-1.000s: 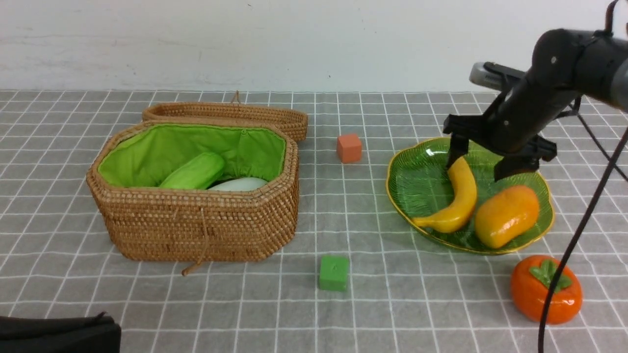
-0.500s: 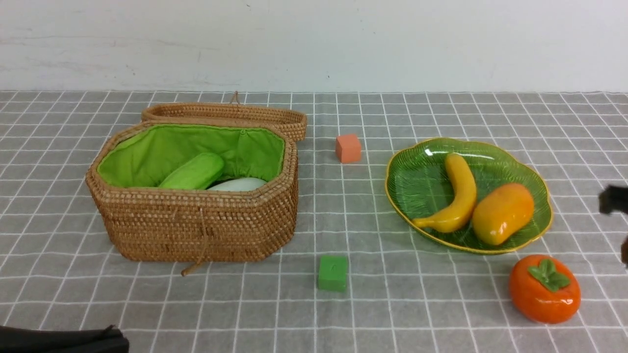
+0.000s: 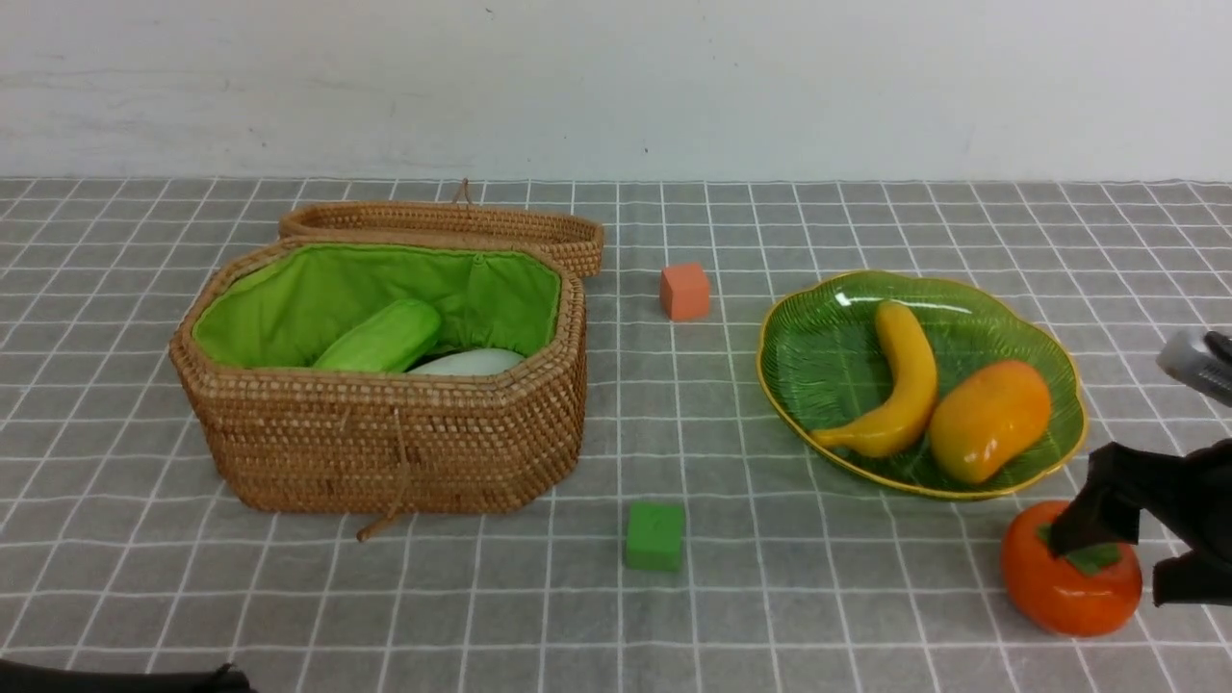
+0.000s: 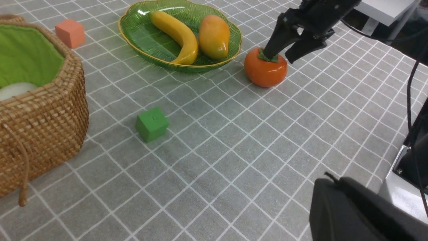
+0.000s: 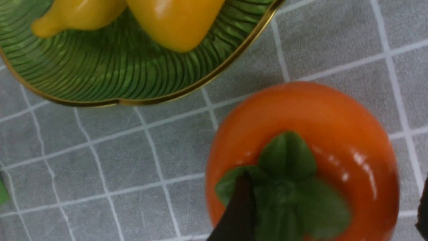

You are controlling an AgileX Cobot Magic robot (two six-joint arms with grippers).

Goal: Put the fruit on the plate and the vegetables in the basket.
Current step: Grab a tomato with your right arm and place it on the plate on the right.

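Grey gridded cloth [image 3: 751, 597] lay under everything, with a pale wall [image 3: 616, 87] beyond the plate [image 3: 818, 452]. I took that plate as my landmark. Banana [image 3: 900, 385] and mango [image 3: 991, 419] rested on it side by side, leaving some bare glass, presumably enough for one more fruit. The persimmon [image 3: 1068, 597] sat on the cloth just off the plate's near right edge, leafy cap up, and I judged it the last fruit to go.

I had the right gripper [image 3: 1115, 563] over it, fingers spread wide, one crossing the cap and the other beyond its side away from the plate. Nothing was held; I read the gap as meant to straddle the round body, and thought the near finger might need shifting outward so it would not press on the cap. My left gripper [image 4: 337, 187] was pressed together, parked nearer me and well left of the plate, probably to keep out of the way.

Well left of the plate stood the basket [image 3: 385, 443], its lid [image 3: 539, 231] open, holding the cucumber [image 3: 380, 337] and part of the radish [image 3: 472, 363]. Its front wall hid whatever lay deeper; I could not make out any eggplant. Dark, blurred fingers covered some of the cap, and the front view cut off most of both arms.
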